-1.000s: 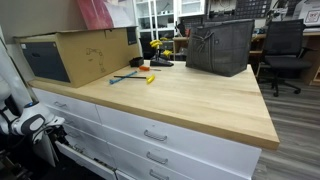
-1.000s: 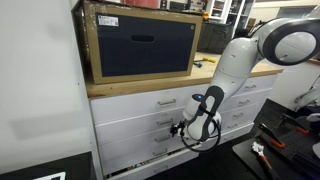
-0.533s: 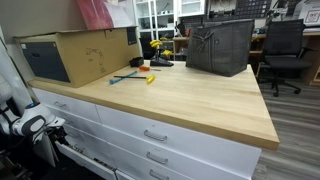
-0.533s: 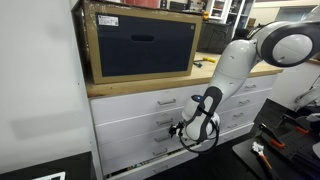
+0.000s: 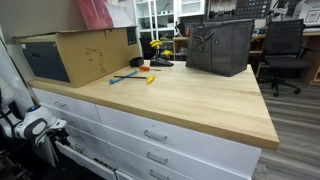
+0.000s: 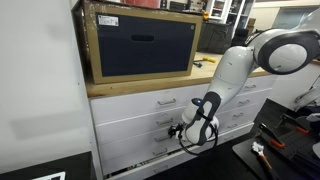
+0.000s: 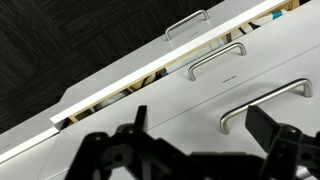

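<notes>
My gripper (image 7: pixel 205 128) is low in front of a white drawer cabinet (image 7: pixel 120 110), and its jaws stand wide apart. A metal drawer handle (image 7: pixel 265 100) lies between the dark fingers (image 7: pixel 275 128), nearer the right one, and I cannot tell if it is touched. Two more handles (image 7: pixel 217 60) sit on the drawers beyond. One drawer stands slightly ajar and shows a thin gap (image 7: pixel 150 75). The gripper shows in both exterior views (image 6: pixel 183 130) (image 5: pixel 48 130) at the middle drawer row, holding nothing.
On the wooden countertop (image 5: pixel 190 100) stand a cardboard box (image 5: pixel 80 52) with a dark panel (image 6: pixel 140 45), a dark grey bag (image 5: pixel 220 45) and small tools (image 5: pixel 140 74). An office chair (image 5: pixel 285 50) stands behind. Tools lie on a black table top beside the arm.
The arm's upper links have shifted slightly in an exterior view. The gripper stays at the same drawer handle, still open.
</notes>
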{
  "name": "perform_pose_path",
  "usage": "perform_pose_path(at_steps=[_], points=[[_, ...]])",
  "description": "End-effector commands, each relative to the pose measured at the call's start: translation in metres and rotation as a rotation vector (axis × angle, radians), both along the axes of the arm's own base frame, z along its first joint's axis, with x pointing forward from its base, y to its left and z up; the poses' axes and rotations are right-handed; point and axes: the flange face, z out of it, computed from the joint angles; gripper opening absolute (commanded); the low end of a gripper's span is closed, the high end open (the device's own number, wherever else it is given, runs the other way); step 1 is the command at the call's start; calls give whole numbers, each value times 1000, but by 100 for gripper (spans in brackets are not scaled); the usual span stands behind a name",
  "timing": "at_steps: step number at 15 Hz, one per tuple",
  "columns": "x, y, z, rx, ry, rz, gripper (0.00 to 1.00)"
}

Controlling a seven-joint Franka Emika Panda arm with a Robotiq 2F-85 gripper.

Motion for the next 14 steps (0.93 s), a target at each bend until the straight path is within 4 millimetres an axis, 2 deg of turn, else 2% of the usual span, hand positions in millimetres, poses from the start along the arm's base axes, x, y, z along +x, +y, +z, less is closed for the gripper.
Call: perform_pose_path(at_steps=[1,10,11,14], points=[[4,-2,-10,1,-37,17,100],[15,-6,-29,-14,-85,59,100],[15,-9,-20,-19,-89,57,100],[19,-17,-22,-23,-73,20,100]])
